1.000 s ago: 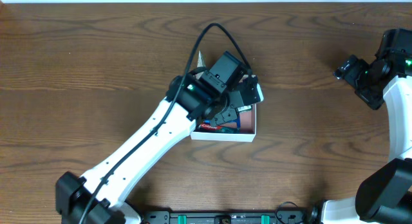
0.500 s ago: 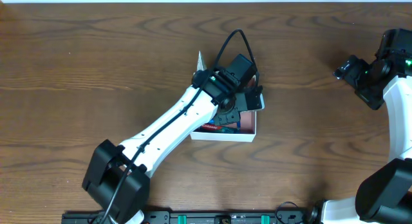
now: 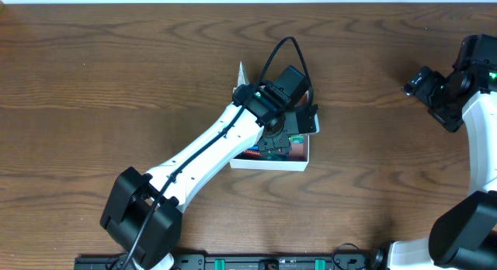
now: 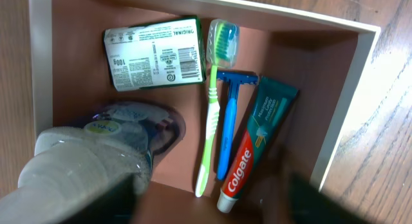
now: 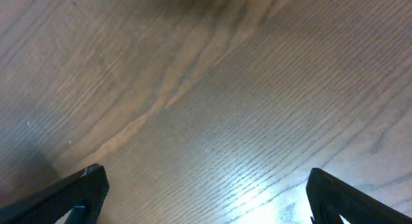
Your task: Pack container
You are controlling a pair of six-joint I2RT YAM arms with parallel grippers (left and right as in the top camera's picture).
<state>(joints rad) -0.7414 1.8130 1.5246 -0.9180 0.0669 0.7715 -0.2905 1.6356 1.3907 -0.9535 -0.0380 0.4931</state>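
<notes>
Directly beneath my left claw (image 4: 219,208), its fingers spread apart, lies the container (image 4: 283,63). It holds a soap pack (image 4: 154,53), toothbrush (image 4: 211,114), razor (image 4: 228,121), toothpaste (image 4: 254,147) and a white bottle (image 4: 103,153). My right claw (image 5: 206,195), also spread wide, hangs over the wooden table (image 5: 193,89).

Two white-and-black robot arms, seen from above and from the wrists.

The left arm (image 3: 206,150) has a long white shell with a thin black line along it, a bulky black joint block (image 3: 138,218) at one end and a black wrist unit (image 3: 278,90) at the other. A black cable (image 3: 281,45) loops from the wrist. The right arm (image 3: 481,122) has white shells and black joints, with a small green light (image 3: 491,74). The right gripper (image 5: 206,179) has matte black, wedge-shaped fingers (image 5: 74,193).
</notes>
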